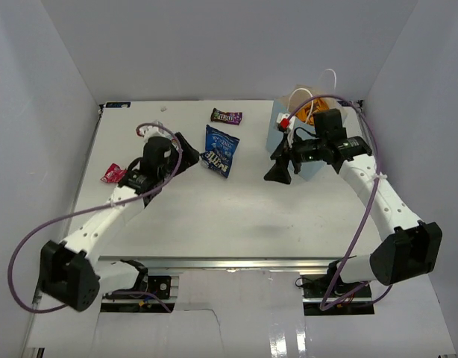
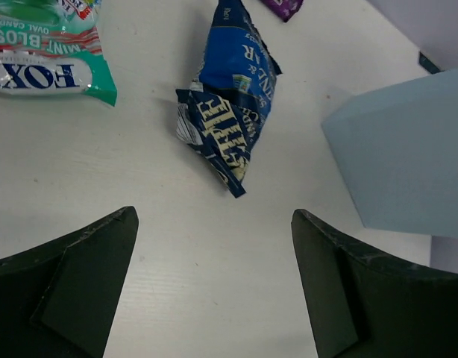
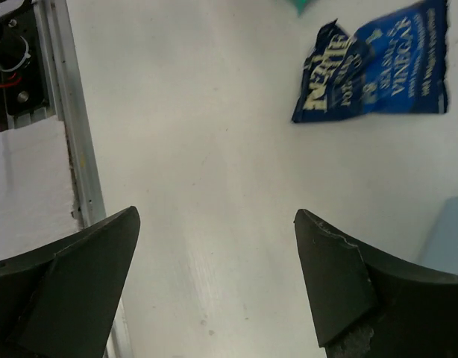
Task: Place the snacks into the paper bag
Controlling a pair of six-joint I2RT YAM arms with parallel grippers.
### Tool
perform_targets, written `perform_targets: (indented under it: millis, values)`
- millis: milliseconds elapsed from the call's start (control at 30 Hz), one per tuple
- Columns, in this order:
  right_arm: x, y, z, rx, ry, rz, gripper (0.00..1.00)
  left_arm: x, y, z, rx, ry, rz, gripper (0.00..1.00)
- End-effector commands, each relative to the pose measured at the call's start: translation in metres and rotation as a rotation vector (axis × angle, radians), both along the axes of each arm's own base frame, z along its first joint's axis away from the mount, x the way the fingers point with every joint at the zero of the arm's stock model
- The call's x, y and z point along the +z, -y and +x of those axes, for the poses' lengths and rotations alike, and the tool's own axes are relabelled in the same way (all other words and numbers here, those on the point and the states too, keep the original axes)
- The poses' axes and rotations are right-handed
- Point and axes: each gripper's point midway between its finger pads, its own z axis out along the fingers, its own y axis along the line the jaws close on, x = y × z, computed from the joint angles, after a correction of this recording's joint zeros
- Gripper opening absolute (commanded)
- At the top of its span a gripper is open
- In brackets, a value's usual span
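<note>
Top external view: the white table carries all items. The paper bag stands upright at the far right, its white rope handles raised above the open mouth. An orange chip bag shows inside that mouth.

The right gripper hangs at the bag's left near side, over bare table. In the right wrist view its jaws stand wide apart with nothing between them. A pale blue edge of the bag sits at the lower right of that view.

The left gripper lies left of centre and points right. In the left wrist view its fingers are spread apart and empty, with bare table between them.

The dark blue bag lies flat near table centre, just ahead of the left gripper and apart from it. It is well clear of the paper bag's wall.

The teal-white bag lies flat at the upper left of the left wrist view, beside the dark blue bag and not touching it. The top view shows only a little of it.

The small dark purple candy pack lies beyond the dark blue bag, near the far edge. The tiny red-pink wrapper lies at the left side of the table, close beside the left arm.
</note>
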Motion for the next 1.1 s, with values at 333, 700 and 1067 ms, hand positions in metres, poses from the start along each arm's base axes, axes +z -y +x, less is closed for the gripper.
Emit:
perform_targets:
  millis: [333, 700, 1067]
  values:
    - [-0.074, 0.006, -0.032, -0.057, -0.151, -0.049, 0.93, -0.067, 0.056, 0.151, -0.540, -0.202, 0.153, 0.98]
    - [-0.085, 0.005, -0.032, -0.038, -0.180, -0.056, 0.93, -0.118, 0.062, 0.175, -0.564, -0.250, 0.243, 0.83]
    - [-0.070, -0.003, -0.027, 0.001, -0.179, -0.025, 0.92, -0.131, 0.071, 0.122, -0.680, -0.219, 0.155, 0.23]
